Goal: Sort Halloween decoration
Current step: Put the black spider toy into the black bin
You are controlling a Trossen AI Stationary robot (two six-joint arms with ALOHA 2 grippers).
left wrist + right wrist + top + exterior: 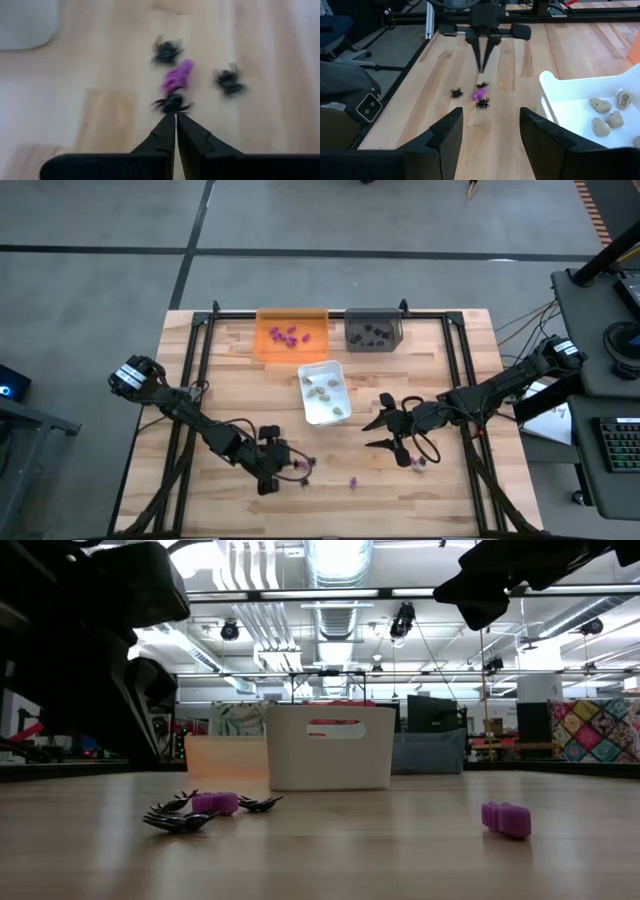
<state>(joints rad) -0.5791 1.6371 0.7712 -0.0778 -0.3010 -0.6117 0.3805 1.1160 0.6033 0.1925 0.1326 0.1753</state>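
1. Left gripper point(286, 459) low over the front-left of the table point(230, 370), fingers pressed together, pinching nothing. Tips sit just short of a small cluster: one purple piece point(178, 77) with three black spiders point(172, 103) around it.
2. Right gripper point(384, 432) right of centre, fingers part open, empty. It faces the left gripper across the cluster.
3. Two more purple pieces lie loose on the wood: one point(353, 482) front-centre, one point(418, 468) just beside the right gripper.
4. Orange tray point(291, 334) at the back holds purple pieces; grey tray point(373, 330) next to it holds black ones.
5. White tray point(323, 391) mid-table holds beige skulls point(600, 105).
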